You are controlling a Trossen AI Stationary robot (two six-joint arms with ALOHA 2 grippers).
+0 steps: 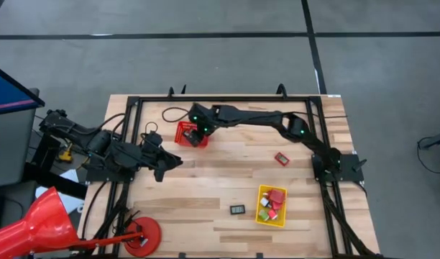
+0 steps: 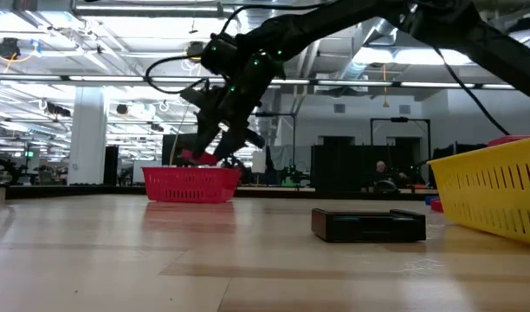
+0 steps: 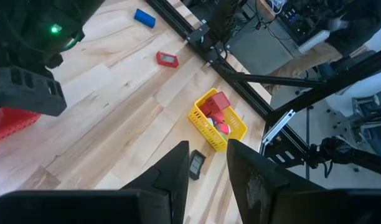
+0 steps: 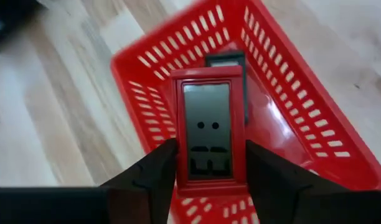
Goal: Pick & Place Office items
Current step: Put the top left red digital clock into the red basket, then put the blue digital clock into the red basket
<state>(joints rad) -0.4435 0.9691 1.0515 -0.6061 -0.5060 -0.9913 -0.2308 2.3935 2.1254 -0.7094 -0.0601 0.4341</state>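
My right gripper point(image 4: 209, 174) hangs over the red mesh basket point(image 1: 185, 137) at the table's far middle, shut on a flat red-framed office item point(image 4: 206, 130) with a pale grey face. A dark flat item point(image 4: 225, 59) lies on the basket's floor below it. The yellow bin point(image 1: 262, 216) stands toward the near right and holds several red and coloured pieces. Loose on the wood lie a red-framed item point(image 1: 281, 158), a dark item point(image 1: 237, 209) and a blue block point(image 3: 144, 17). My left gripper point(image 1: 170, 162) waits at the left, above the table, open by a narrow gap with nothing in it. My right gripper pinches the red-framed item by its two long edges point(image 4: 180, 155), near one short end, between its two fingers. The fingers slant down from the table's right side and lie along the item. The item is lifted clear above the basket, its pale face toward the wrist camera.
A black frame rail point(image 1: 227, 98) runs along the table's far side, with more rails down both sides. A red disc point(image 1: 144, 234) sits at the near left corner beside a red cone point(image 1: 33, 223). Bare wood lies between the basket and the yellow bin.
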